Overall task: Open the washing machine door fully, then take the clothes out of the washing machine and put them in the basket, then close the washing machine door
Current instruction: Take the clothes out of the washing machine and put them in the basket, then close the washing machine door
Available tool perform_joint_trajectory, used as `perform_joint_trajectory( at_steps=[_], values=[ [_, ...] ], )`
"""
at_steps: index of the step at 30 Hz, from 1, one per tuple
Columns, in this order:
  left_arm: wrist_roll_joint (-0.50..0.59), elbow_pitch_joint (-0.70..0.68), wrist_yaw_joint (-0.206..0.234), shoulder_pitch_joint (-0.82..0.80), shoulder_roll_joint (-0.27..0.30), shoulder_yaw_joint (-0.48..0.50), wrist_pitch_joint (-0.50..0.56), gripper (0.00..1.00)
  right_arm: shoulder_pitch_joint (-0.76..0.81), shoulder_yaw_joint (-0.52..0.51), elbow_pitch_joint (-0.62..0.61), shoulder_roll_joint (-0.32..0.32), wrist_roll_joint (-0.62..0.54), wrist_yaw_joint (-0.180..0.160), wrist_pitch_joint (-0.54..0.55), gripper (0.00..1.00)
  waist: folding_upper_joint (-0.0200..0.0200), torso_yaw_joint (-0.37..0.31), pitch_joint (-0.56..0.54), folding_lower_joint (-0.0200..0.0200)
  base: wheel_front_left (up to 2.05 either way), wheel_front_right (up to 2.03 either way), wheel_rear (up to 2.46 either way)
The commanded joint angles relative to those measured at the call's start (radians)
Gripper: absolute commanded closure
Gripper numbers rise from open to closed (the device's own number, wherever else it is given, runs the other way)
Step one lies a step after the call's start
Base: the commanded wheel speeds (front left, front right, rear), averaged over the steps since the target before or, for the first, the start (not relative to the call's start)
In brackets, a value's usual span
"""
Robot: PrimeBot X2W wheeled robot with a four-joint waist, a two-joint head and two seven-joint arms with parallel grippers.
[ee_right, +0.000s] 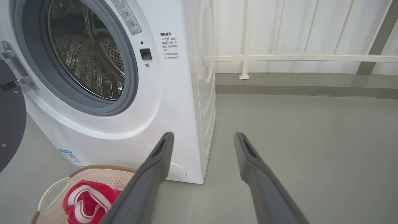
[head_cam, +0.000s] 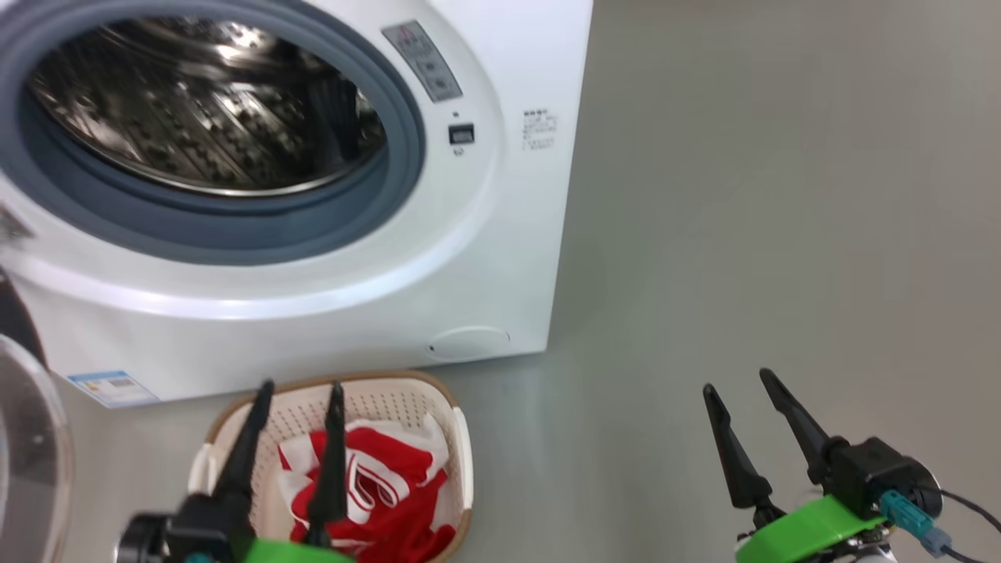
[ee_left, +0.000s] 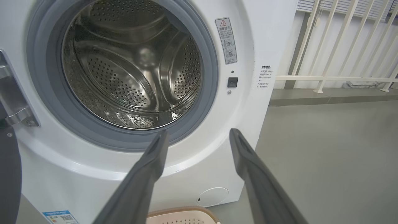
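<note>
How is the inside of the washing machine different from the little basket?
The drum is shiny metal and looks empty; the basket is cream plastic and holds red clothes. The drum faces sideways; the basket opens upward. Both have lots of little holes.

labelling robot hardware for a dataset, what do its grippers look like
The left gripper and right gripper each have two long, dark, tapering fingers on a black body with a bright green mount. The right one also carries a teal connector with a thin black cable. The wrist views show a slot-like recess near each fingertip.
</note>
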Motion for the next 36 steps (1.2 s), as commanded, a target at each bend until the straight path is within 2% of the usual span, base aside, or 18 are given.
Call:
perform_joint_trajectory(
  at_steps=[1,6,11,36],
  values=[
    [0.009,-0.047,0.009,0.009,0.013,0.024,0.007,0.00,0.000,0.015,-0.026,-0.007,-0.015,0.003,0.000,0.00,0.0000,0.025,-0.042,0.0000,0.00,0.00,0.00],
    [0.012,-0.135,0.024,0.096,0.013,0.003,0.047,0.00,0.034,0.004,-0.042,-0.007,-0.016,0.003,0.013,0.00,0.0000,0.040,-0.077,0.0000,0.00,0.00,0.00],
    [0.014,-0.162,0.030,0.152,0.014,-0.013,0.068,0.00,0.067,-0.004,-0.066,-0.007,-0.024,0.003,0.032,0.00,0.0000,0.044,-0.108,0.0000,0.00,0.00,0.00],
    [-0.010,-0.133,0.057,0.219,0.030,-0.007,0.075,0.00,0.133,-0.035,-0.128,-0.007,-0.033,0.003,0.068,0.00,0.0000,0.035,-0.150,0.0000,0.00,0.00,0.00]
  ],
)
